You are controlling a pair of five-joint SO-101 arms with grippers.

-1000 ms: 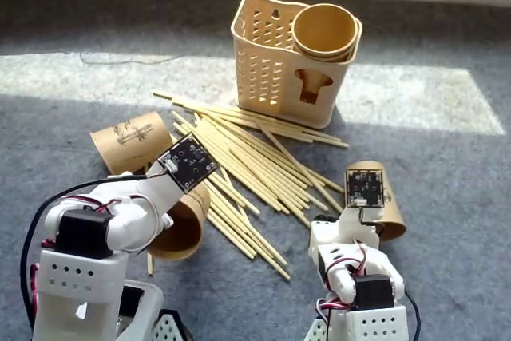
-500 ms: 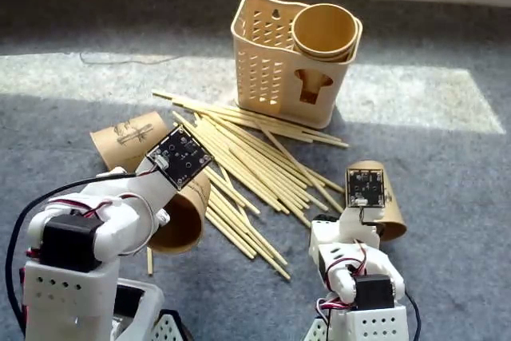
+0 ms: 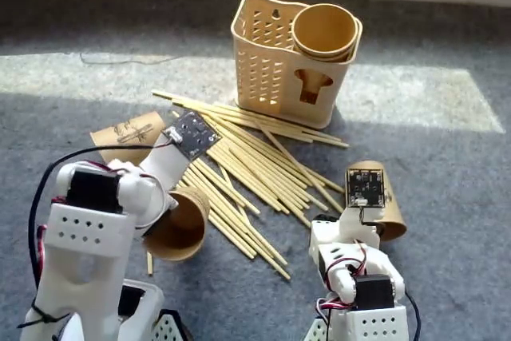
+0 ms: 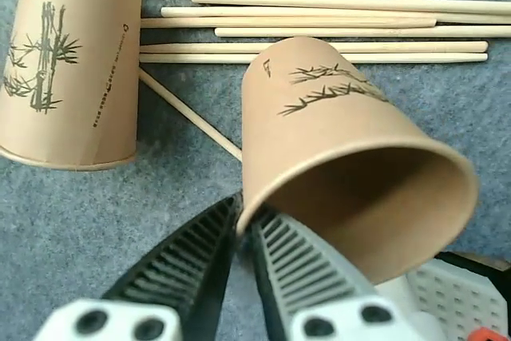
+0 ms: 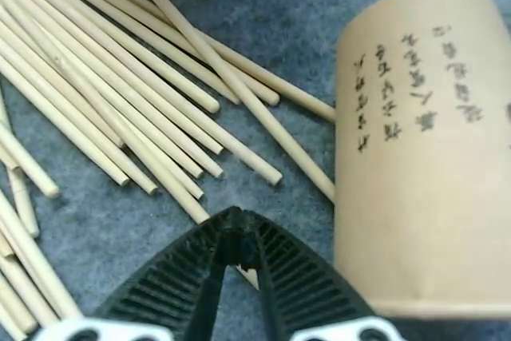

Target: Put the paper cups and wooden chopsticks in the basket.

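Loose cup [image 3: 128,137] lies on its side toward the left edge of the counter [image 3: 447,165], untouched. Just beside it, toward the near edge, the left claw [image 4: 243,217] is clenched on the held cup [image 3: 177,221], with the cup's rim wall between its fingers. This cup's long axis runs roughly near to far, mouth toward the near edge and bottom toward the chopsticks [image 3: 239,157]. Whether it is clear of the counter cannot be determined.

The chopsticks lie fanned across the middle. The basket [image 3: 267,61] stands upright toward the far edge, beyond the chopsticks and to the right of the left claw. Nested cups [image 3: 323,29] already occupy its right-hand end.

Judgement: the carry falls to the left arm, away and rightward over the chopsticks, with the held cup turned bottom-down to nest.

The right claw [image 5: 231,217] is clenched on nothing, its tips over the counter among the chopsticks' ends. The right-hand cup [image 5: 423,157] lies on its side just beside it.
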